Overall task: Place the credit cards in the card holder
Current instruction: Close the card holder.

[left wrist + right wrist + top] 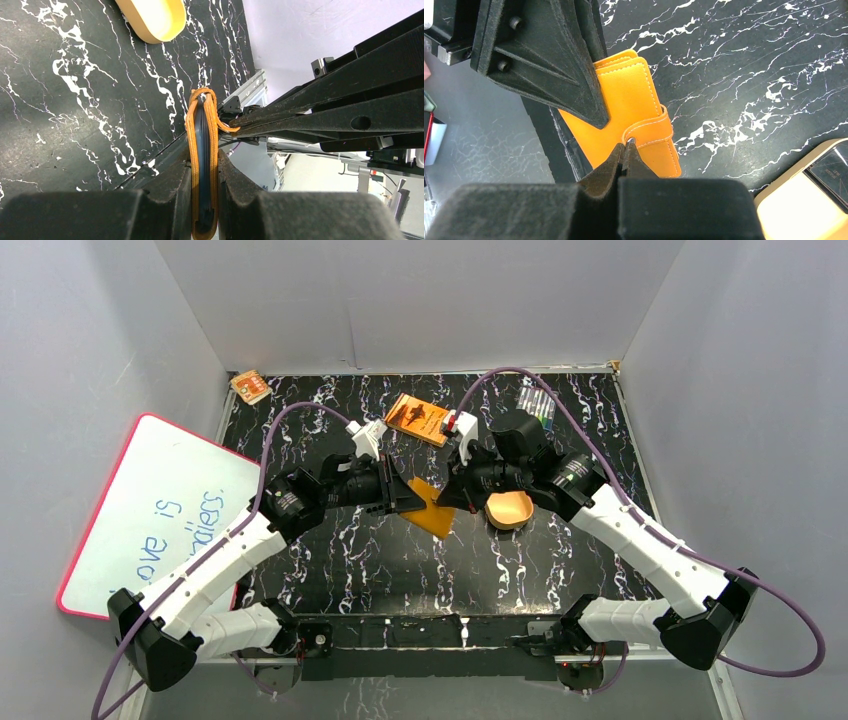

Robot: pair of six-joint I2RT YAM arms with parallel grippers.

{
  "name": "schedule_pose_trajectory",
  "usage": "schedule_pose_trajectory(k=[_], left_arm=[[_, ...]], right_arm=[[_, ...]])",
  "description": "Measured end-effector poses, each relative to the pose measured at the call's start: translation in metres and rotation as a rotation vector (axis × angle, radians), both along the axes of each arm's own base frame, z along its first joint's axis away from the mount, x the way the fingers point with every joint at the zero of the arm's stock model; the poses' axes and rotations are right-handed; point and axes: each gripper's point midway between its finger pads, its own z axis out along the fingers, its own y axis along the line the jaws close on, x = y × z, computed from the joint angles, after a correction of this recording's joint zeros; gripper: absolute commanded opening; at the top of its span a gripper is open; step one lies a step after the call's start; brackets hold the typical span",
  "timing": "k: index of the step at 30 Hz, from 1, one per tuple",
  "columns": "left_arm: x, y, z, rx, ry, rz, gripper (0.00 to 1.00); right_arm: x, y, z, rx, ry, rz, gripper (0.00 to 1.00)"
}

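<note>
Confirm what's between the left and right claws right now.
The card holder: left claw clamps its folded body, right claw pinches its snap tab. Clearest in the wrist views.

The left gripper (204,172) is clamping the orange card holder (202,125) edge-on above the black marbled table (75,100). The right gripper (235,128) is pinching its tab (223,125), with a tan tray (155,17) lying beyond.

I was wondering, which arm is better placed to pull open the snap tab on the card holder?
Right. The right gripper is already shut on the snap tab, while the left gripper clamps the card holder edge-on by its body and would probably do best just steadying it.
</note>
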Motion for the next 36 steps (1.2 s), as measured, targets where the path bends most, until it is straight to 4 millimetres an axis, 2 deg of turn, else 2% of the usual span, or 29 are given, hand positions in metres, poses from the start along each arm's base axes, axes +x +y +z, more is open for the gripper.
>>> schedule_pose_trajectory(k=[36], left_arm=[[0.000,-0.003,-0.005,-0.022,0.013,-0.006,0.00]], right_arm=[[0.012,-0.001,-0.007,-0.013,-0.013,-0.076,0.00]])
